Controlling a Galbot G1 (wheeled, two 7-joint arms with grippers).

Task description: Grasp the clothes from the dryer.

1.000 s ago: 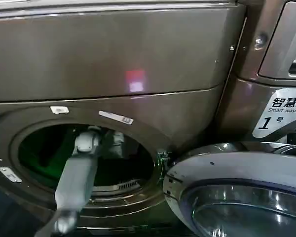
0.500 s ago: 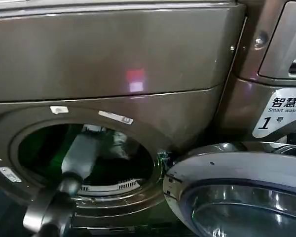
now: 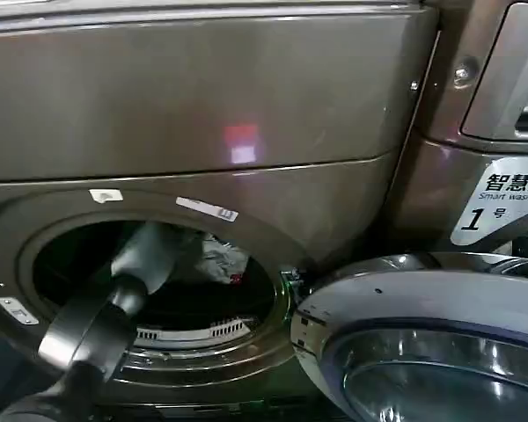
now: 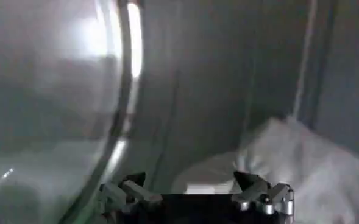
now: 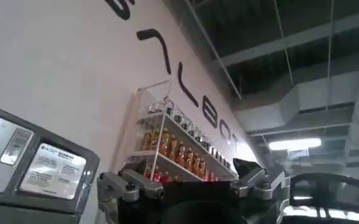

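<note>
The dryer is the bronze-brown machine with a round dark porthole ringed by small white stickers. My left arm reaches through the porthole into the drum. The clothes are a pale grey-white crumpled bundle at the back of the drum, just right of the arm. In the left wrist view my left gripper is open with nothing between its fingers. The clothes lie ahead of it and off to one side, apart from the fingertips. My right gripper is open and empty, pointing up at a wall.
The dryer's round glass door hangs open at the lower right, close to the porthole. A second bronze machine with a "Smart wash" label stands to the right. A shelf of bottles hangs on the wall.
My left arm has pushed deeper into the drum, its grey forearm sliding up and inward. The pale bundle shows more clearly beside it, and the green glow in the drum has gone.
</note>
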